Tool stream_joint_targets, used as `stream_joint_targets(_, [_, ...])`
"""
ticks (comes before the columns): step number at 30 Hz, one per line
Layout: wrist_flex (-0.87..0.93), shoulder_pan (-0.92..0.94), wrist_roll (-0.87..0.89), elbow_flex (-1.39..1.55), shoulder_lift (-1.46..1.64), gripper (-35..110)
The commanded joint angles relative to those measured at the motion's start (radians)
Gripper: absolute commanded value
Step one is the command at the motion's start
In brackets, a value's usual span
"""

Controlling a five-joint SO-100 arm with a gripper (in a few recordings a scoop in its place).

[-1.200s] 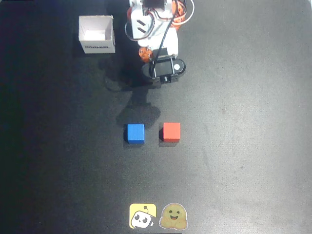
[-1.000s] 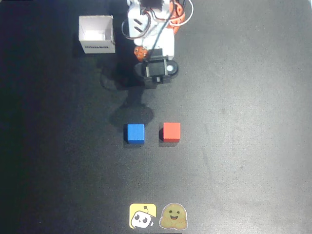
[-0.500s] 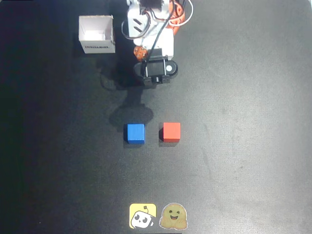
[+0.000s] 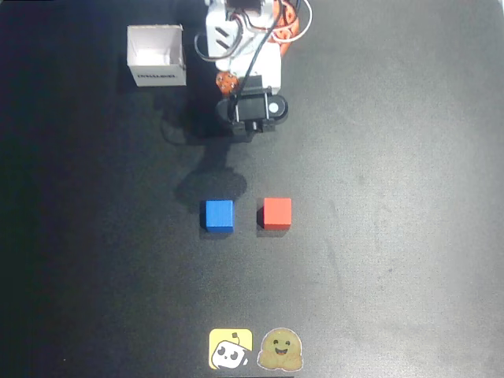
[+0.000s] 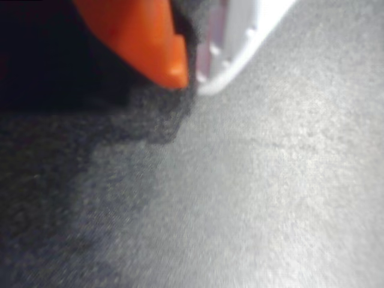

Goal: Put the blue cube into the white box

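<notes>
Two cubes are sitting near the middle of the black desk [image 4: 394,236] in the overhead view: the blue cube [image 4: 219,215] and, just beside it at 3 o'clock with a small gap between them, the red cube [image 4: 276,213]. Both are lying flat and untouched. The white box [image 4: 157,55] is standing upright with its mouth open at about 11 o'clock from the blue cube, well apart from it, its lettered side facing the cubes. The white-and-orange arm [image 4: 244,39] is sitting at 12 o'clock on the desk, just beside the box at its 3 o'clock, and its black wrist housing [image 4: 253,110] is hanging over the desk well apart from the blue cube, at roughly 12 o'clock from it. In the wrist view the gripper [image 5: 189,75] is showing an orange finger [image 5: 138,36] and a white finger [image 5: 240,36] with their tips closed together, nothing between them; bare grey desk surface is lying below. Two stickers [image 4: 256,349], one yellow and one tan, are lying at the 6 o'clock edge.
</notes>
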Motion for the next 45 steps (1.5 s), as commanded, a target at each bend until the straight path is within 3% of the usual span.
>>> stream_joint_targets(1, [0.008,-0.005,-0.002,-0.074,-0.026,0])
stream_joint_targets(12, [0.0,0.002,-0.003,-0.407,-0.449,0])
stream_joint_targets(24, [-0.204,0.081,-0.052,-0.577,-0.851,0])
stream_joint_targets(40, [-0.272,0.133,-0.086,-0.914,-1.338,0])
stream_joint_targets(45, [-0.279,0.127,-0.086,-0.936,-1.378,17])
